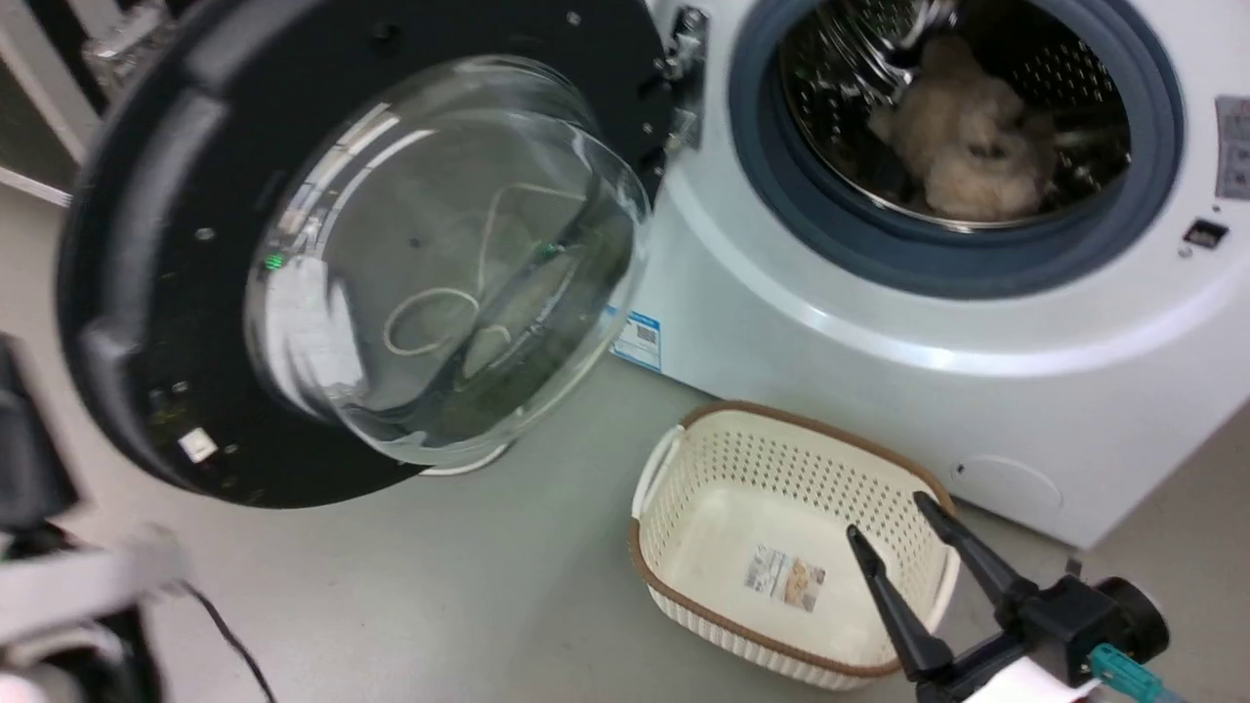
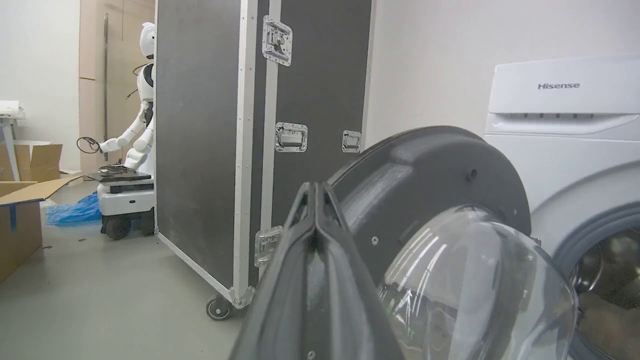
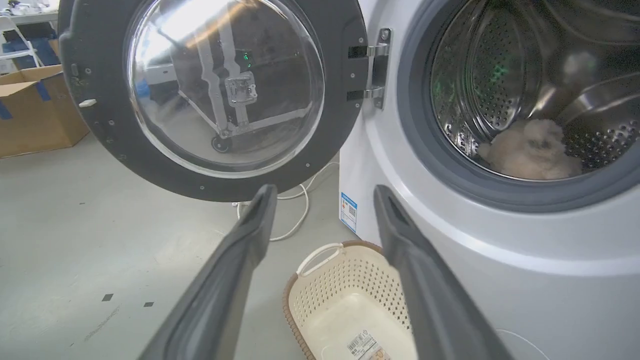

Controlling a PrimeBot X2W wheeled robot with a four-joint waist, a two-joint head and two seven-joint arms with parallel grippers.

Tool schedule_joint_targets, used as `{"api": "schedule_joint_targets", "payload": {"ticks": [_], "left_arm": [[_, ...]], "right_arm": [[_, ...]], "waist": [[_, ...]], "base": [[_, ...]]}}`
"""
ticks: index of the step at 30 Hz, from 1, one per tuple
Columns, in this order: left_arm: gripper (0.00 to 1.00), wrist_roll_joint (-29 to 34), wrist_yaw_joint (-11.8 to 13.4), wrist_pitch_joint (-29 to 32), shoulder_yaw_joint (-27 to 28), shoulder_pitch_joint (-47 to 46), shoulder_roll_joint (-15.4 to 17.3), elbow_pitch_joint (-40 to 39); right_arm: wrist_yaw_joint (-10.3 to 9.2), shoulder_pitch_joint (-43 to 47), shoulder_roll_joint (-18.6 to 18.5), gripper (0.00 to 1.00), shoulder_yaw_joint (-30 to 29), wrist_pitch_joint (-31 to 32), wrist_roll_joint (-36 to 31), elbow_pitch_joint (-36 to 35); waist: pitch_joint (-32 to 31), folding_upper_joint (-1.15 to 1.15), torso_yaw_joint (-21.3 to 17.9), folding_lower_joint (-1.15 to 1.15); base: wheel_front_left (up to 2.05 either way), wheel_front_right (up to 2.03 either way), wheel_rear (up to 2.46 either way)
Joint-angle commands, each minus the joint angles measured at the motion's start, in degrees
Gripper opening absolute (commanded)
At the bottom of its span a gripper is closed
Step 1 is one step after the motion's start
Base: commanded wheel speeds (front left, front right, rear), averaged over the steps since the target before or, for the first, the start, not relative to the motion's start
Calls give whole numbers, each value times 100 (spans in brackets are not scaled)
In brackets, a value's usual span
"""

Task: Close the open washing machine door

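Left pincer: fingers pressed together, nothing between them. Beyond its tips, to the left, stands a black flight case on castors. Just right of the tips is the washing machine door, swung wide open, its glass bowl bulging out. I cannot tell whether the tips touch the black rim (the fingers themselves cover that spot in the left wrist view).

Further right, the door hangs on a metal hinge at the left side of the washing machine. The steel drum is exposed, with a cream fluffy item lying in it.

Right pincer: fingers spread, empty, above a cream perforated basket that sits on the floor near the machine's front. From this pincer the door is up and to the left, well apart. The drum opening is up and to the right.
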Motion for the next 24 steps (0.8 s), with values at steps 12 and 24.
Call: {"api": "schedule_joint_targets", "payload": {"ticks": [12, 24], "left_arm": [[0, -2650, -96, 1450, 1889, -2006, 1240, 2206], [0, -4845, -182, 4658, 1950, -2604, 1370, 3312]], "right_arm": [[4, -103, -498, 100, 110, -194, 317, -64], [5, -185, -647, 100, 197, -239, 404, -60]], "waist": [[535, 0, -357, 0], [690, 0, -360, 0]], "base": [[0, 0, 0], [0, 0, 0]]}}
